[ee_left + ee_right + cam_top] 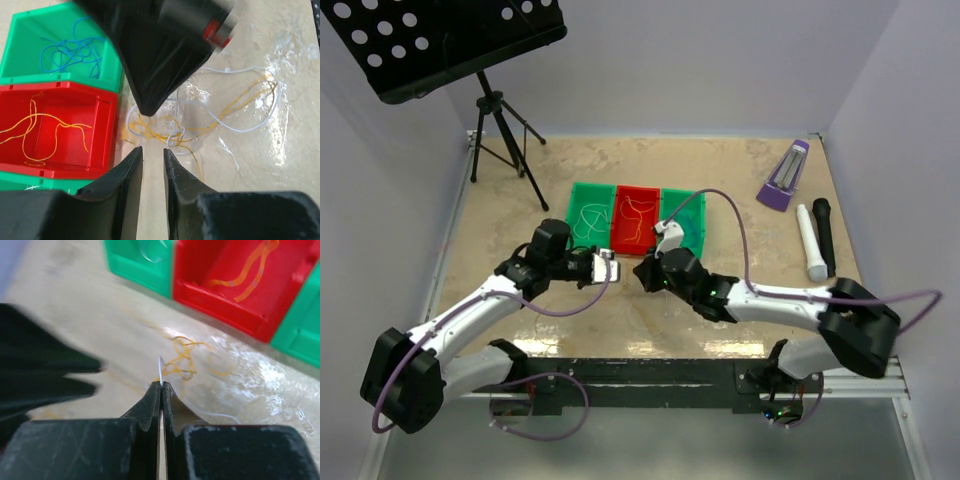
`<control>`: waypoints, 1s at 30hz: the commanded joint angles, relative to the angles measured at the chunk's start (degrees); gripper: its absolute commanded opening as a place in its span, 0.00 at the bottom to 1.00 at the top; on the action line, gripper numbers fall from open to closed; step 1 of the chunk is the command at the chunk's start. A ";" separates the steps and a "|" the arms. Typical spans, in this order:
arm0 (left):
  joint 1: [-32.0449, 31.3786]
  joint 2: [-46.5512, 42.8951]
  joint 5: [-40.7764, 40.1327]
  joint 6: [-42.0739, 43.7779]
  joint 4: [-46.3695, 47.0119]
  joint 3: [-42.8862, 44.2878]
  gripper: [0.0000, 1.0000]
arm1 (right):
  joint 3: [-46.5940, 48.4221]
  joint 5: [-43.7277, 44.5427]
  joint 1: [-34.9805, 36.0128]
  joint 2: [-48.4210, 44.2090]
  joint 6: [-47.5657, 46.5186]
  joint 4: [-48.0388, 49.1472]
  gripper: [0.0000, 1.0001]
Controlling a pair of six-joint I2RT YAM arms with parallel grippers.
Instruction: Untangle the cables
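Near the red bin (112, 135), right gripper (161, 385) pinched shut on white cable (160, 371), tangle (142, 131) just beyond left gripper (152, 152), jaws slightly apart

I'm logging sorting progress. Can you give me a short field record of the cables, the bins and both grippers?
Tangle: white and yellow-orange strands, knotted on the tabletop
Red bin: yellow-orange cable inside
Green bin: blue cable inside
Right gripper: shut on white cable
Left gripper: narrowly open, empty
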 commanded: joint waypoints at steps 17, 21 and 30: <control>0.07 -5.35 15.01 -23.43 14.32 3.48 0.43 | 5.08 -15.86 2.01 -23.53 -6.29 -11.03 0.00; 0.16 -6.32 16.51 -20.54 11.78 3.12 0.20 | 5.70 -17.00 2.01 -23.71 -5.67 -10.50 0.00; 0.07 -8.25 16.25 -19.21 10.36 1.19 0.25 | 7.72 -18.31 2.01 -25.64 -5.67 -10.42 0.00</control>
